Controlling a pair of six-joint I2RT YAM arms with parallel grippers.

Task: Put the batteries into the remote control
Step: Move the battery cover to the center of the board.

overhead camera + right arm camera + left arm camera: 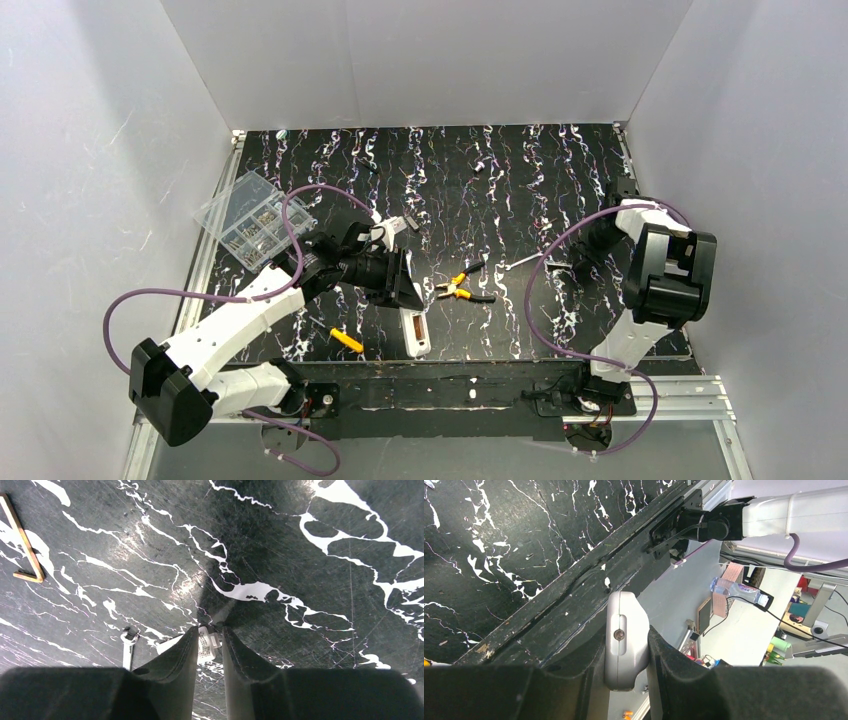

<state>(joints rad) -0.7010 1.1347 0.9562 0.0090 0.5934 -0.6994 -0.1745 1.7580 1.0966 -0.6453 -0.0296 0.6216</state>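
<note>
Remote control (420, 345) is seen at the 6 o'clock edge of the black marbled table (560, 170), just left of centre, its long axis running from 12 to 6 o'clock. Its far end is clamped between the closed jaws of the left gripper (626, 642), and its back is turned upward. Red-orange batteries (407, 325) appear to be seated in the recess there, though they cannot be counted. Yellow-and-black pliers (462, 290) are laid at 3 o'clock of that gripper, and a yellow-handled tool (347, 340) at 9 o'clock of the remote. A clear compartment box (250, 220) is placed at the table's 10 o'clock. At the table's 3 o'clock side, the right gripper (209, 630) is lowered close to the surface with its jaws set narrowly apart. A small white piece (207, 647) is framed between its fingertips; whether it is gripped cannot be told. A small wrench (127, 652) is seen just beside it at 9 o'clock.
</note>
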